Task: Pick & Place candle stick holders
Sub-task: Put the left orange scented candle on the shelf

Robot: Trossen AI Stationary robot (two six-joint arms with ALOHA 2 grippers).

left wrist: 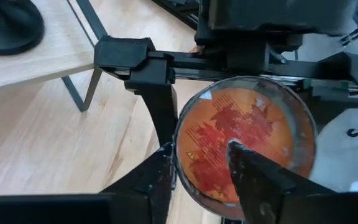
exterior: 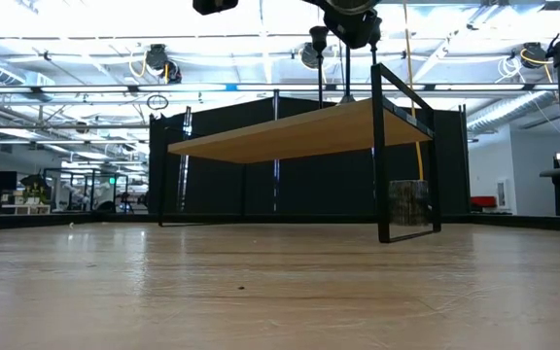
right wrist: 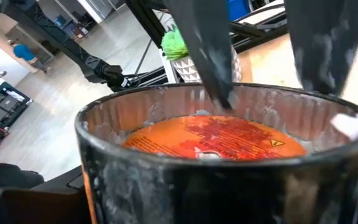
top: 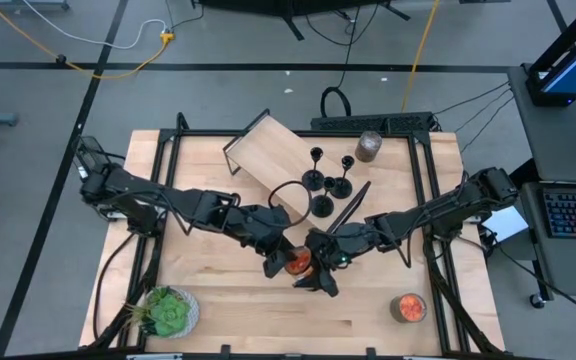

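While both arms meet mid-table, the right gripper [top: 308, 262] clamps the orange-topped jar [top: 298, 263], and the left gripper [top: 280, 262] has one finger [left wrist: 260, 180] inside the rim, jaws partly apart. Three candle stick holders [top: 330, 180] stand on the tilted shelf [top: 268, 160], well clear; bare tabletop [top: 228, 300] lies nearer the front edge.

Both grippers crowd one orange-topped jar [top: 298, 263] at table centre, the left gripper [top: 276, 266] at its 9 o'clock and the right gripper [top: 318, 278] at its 4 o'clock, blocking those sides. At 12 o'clock the tilted wooden shelf [top: 268, 155] and three black candle stick holders [top: 330, 177] stand in the way. Bare tabletop [top: 268, 320] lies at 6 o'clock, between the potted plant [top: 168, 312] and a second jar [top: 408, 307].
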